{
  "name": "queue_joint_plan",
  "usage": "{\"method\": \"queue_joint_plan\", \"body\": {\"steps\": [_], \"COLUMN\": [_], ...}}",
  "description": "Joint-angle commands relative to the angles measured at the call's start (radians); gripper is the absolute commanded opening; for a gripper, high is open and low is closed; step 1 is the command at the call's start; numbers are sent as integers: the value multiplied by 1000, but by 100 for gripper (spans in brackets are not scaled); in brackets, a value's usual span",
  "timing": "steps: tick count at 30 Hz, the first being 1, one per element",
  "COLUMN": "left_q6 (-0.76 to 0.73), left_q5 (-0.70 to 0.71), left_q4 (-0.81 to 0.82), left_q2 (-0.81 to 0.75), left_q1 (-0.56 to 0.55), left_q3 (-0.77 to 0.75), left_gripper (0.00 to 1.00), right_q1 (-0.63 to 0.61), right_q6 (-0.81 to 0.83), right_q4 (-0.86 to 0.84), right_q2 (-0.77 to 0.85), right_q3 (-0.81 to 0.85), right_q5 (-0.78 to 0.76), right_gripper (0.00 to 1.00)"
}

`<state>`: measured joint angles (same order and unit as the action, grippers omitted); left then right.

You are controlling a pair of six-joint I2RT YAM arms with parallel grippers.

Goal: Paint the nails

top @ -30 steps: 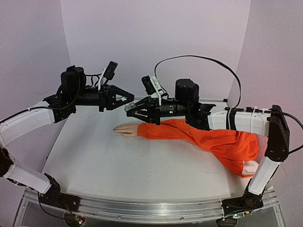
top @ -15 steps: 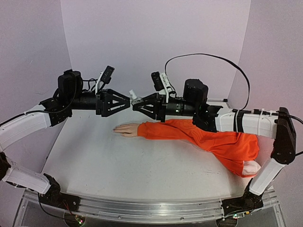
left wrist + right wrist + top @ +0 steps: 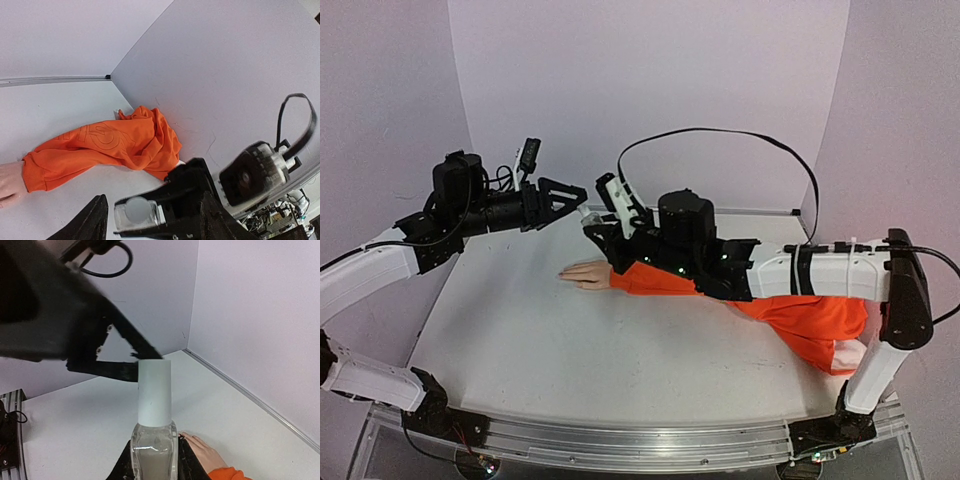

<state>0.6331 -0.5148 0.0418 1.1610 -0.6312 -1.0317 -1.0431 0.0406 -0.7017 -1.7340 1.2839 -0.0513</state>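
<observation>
Right wrist view: right hand [image 3: 153, 462] clamped on a clear bottle [image 3: 153, 442]; left hand [image 3: 152, 200], fingers apart, flanks its white cap [image 3: 154, 390]. Nails [image 3: 566, 272], too small to resolve, tip the mannequin hand [image 3: 585, 273] lying on the tabletop [image 3: 570, 340] below, emerging from an orange sleeve [image 3: 640, 280].

**Operator A:** Wrist feeds, image quality?

**Operator B:** On the right wrist I read the bottle [image 3: 153, 440] as sharp. The dark mass up-left of it is blurred. On the left wrist the bottle is soft, the hardware right of it is smeared, and the wall lines bow slightly toward the frame edges.

**Operator A:** Overhead lighting?

**Operator B:** Bright, even, diffuse. I see faint soft shadows on the table [image 3: 570, 330] beneath the bottle.
</observation>
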Motion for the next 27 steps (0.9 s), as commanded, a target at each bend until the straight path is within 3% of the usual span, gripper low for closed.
{"method": "queue_joint_plan", "body": {"steps": [1,6,11,17,22,27], "left_q6": [34,32,22,-39,-198,-386], "left_q5": [57,52,28,-61,-297,-601], "left_q4": [4,4,4,5,10,15], "left_q2": [42,63,82,121,155,149], "left_q1": [1,1,1,-2,-5,-12], "left_q3": [-58,-67,-68,-94,-137,-153], "left_gripper": [53,42,22,1,0,0], "right_q1": [-48,-63,-65,-63,-14,125], "right_q6": [71,84,84,77,26,-202], "right_q4": [-42,-41,-42,-62,-64,-206], "right_q2": [-31,-51,-63,-48,15,39], "right_q3": [78,98,110,111,96,79], "right_q5": [-185,-204,-197,-76,286,988], "right_gripper": [0,0,0,0,0,0]}}
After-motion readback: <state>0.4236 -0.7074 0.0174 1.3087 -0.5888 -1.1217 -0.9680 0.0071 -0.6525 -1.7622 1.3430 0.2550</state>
